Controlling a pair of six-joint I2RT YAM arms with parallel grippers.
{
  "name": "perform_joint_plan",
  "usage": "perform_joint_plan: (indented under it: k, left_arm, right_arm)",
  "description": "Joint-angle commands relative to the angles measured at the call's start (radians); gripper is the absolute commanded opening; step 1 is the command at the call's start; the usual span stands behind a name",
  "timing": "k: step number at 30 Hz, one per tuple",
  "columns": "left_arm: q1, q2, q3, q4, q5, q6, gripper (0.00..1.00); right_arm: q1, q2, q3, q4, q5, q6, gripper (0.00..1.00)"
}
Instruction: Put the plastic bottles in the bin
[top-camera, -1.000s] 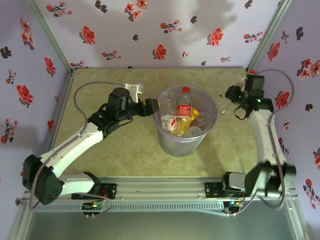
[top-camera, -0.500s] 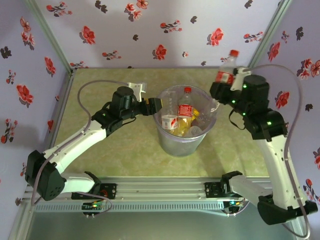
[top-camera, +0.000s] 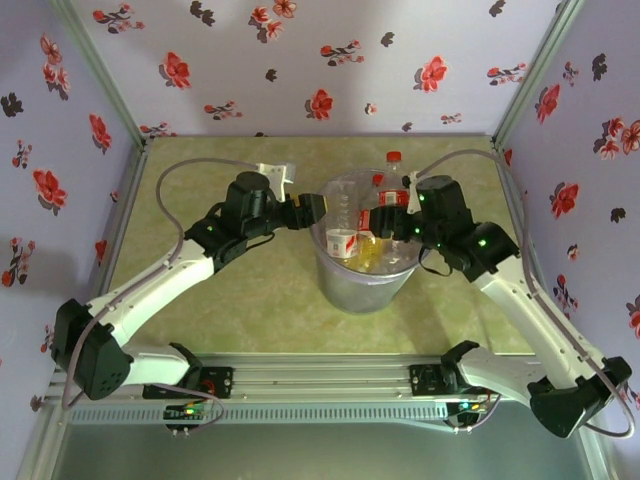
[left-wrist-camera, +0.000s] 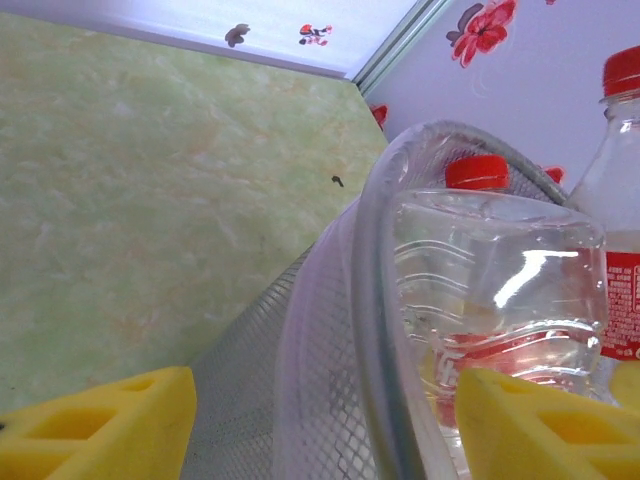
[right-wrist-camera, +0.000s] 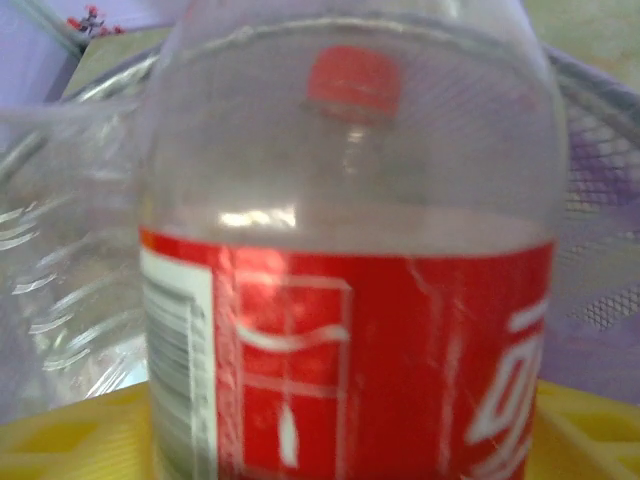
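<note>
Top view: large round translucent grey-purple plastic bin (top-camera: 365, 295) sits mid-table on the green mottled table top (top-camera: 250, 300), tapering toward its base. Inside it: a clear bottle with a red-and-white label (top-camera: 342, 243) and a yellow bottle (top-camera: 372, 255), the rest a clear jumble. Left gripper (top-camera: 312, 208) is at the bin's left rim. Right gripper (top-camera: 385, 218) is over the right side of the bin opening, with an upright clear plastic bottle with a red label and red cap (top-camera: 390, 190) at its tip, cap well above the rim. Left wrist view: left gripper (left-wrist-camera: 325, 410) has its jaws apart with the yellow fingers (left-wrist-camera: 100, 420) either side of the bin wall (left-wrist-camera: 370, 260), one outside and one inside, nothing clamped. A ribbed clear bottle leans against the inside of the rim. Behind it, at the right edge, is a taller red-capped, red-labelled bottle (left-wrist-camera: 625, 200). Right wrist view: the red-labelled bottle (right-wrist-camera: 350, 300) sits between the yellow pads (right-wrist-camera: 60, 440) of the right gripper (right-wrist-camera: 330, 445), blurred. It has a clear upper body, a red label with white print and a barcode strip on the left. A red cap (right-wrist-camera: 352, 82) shows through the clear part, and the bin's mesh-textured wall (right-wrist-camera: 600, 100) is behind. Can't tell whether the right jaws are clamping it or have let go.
</note>
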Motion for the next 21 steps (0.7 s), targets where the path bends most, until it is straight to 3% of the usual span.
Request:
perform_joint_plan:
  k: [1,6,8,16,21]
  left_arm:
    - [-0.006,0.022,0.027,-0.027,-0.025,0.018,0.69]
    - [-0.006,0.037,0.040,-0.024,-0.025,0.023,0.69]
    - [-0.006,0.039,0.040,-0.024,-0.025,0.024,0.70]
    - [-0.006,0.033,0.039,-0.030,-0.028,0.025,0.69]
    - [-0.007,0.039,0.042,-0.027,-0.028,0.028,0.69]
  right_arm:
    - [-0.001,-0.062,0.117,-0.149,0.076,-0.055,0.85]
    - [-0.001,-0.030,0.230,-0.223,0.158,-0.125,0.86]
    - [0.000,-0.007,0.245,-0.209,0.155,-0.130,0.82]
    - [0.001,0.102,0.236,-0.204,0.144,-0.131,0.49]
    - [0.011,0.089,0.151,-0.188,0.069,-0.093,0.49]
